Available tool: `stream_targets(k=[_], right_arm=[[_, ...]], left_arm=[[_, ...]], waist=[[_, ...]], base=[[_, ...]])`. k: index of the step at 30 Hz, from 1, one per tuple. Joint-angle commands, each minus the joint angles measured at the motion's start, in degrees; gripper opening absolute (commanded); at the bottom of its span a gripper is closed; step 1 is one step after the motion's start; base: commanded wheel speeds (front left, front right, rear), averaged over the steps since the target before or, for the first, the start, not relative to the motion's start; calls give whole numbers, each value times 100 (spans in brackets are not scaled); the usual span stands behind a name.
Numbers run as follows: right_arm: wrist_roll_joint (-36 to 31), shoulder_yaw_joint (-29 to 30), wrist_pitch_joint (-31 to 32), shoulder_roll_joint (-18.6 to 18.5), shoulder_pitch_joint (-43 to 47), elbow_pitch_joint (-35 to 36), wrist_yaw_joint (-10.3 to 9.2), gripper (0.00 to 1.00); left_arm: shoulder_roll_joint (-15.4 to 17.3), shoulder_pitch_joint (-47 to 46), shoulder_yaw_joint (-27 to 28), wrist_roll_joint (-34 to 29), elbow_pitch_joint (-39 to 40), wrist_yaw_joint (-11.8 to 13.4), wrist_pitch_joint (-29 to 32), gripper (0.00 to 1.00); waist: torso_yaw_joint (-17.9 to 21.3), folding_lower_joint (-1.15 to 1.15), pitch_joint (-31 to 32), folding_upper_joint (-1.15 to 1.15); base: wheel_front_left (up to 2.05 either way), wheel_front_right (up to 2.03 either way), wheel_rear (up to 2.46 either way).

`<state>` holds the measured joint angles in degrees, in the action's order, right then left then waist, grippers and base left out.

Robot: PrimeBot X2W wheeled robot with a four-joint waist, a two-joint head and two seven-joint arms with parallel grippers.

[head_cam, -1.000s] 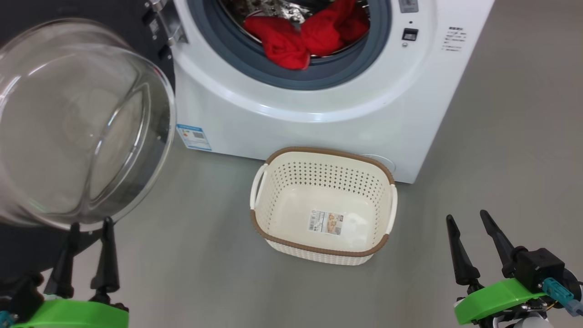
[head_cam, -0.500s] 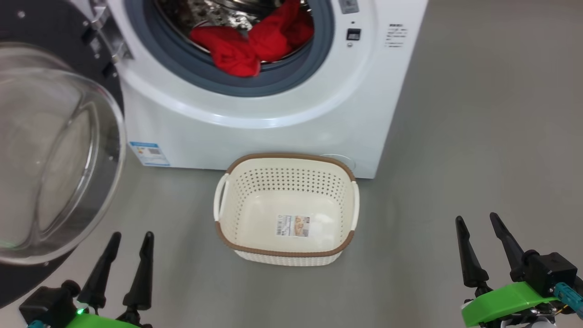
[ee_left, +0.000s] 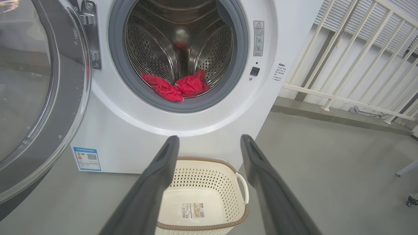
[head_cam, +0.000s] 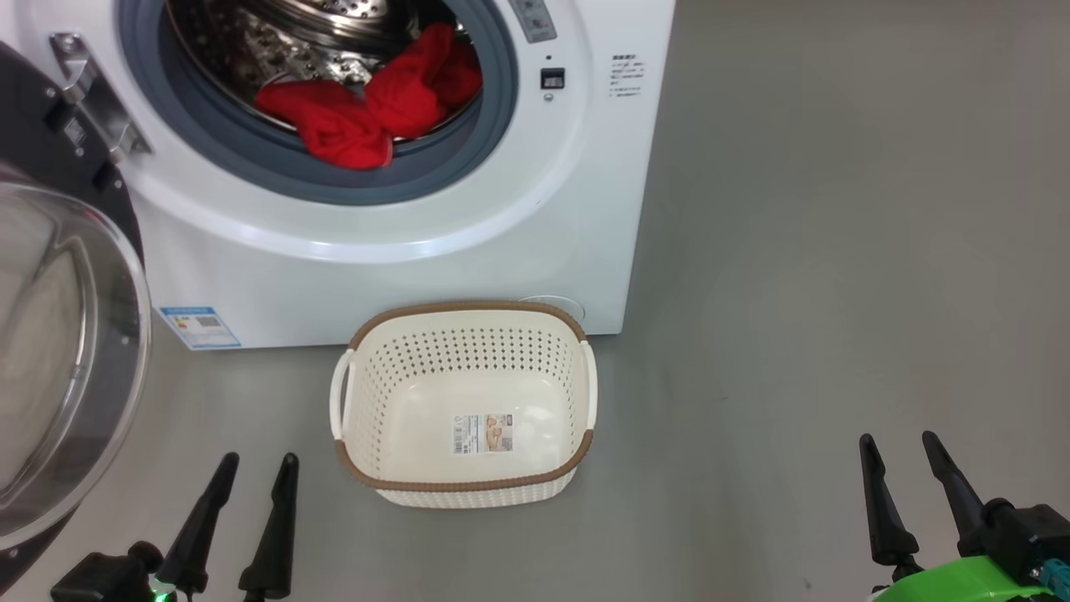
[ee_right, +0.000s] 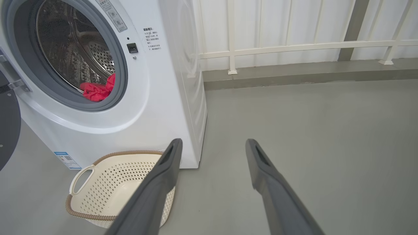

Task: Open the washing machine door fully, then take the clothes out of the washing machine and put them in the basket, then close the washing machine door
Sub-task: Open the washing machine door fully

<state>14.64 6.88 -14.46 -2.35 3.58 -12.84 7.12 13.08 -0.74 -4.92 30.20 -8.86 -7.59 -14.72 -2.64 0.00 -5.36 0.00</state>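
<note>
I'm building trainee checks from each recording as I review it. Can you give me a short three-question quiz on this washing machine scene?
1. True or false: the washing machine door stands open.
2. Where are the clothes? A: on the floor. B: in the drum of the washing machine, at the gasket's lower edge. C: draped over the door.
3. What lies inside the basket?

Key: 1 true; 2 B; 3 only a sticker.
</note>
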Motion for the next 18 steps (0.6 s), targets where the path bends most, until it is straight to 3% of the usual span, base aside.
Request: stream_targets(k=[1,18], right_arm=[[65,-84,-54,-53,-11,167,36,100],[159,-17,-54,-53,37,251,36,100]], left_arm=[[132,-51,235,-49,163,10,-28,100],[29,-84,379,-199,221,10,-28,100]], waist=[[85,0,56,0],[107,0,23,0]], base=[[0,0,0],[0,0,0]])
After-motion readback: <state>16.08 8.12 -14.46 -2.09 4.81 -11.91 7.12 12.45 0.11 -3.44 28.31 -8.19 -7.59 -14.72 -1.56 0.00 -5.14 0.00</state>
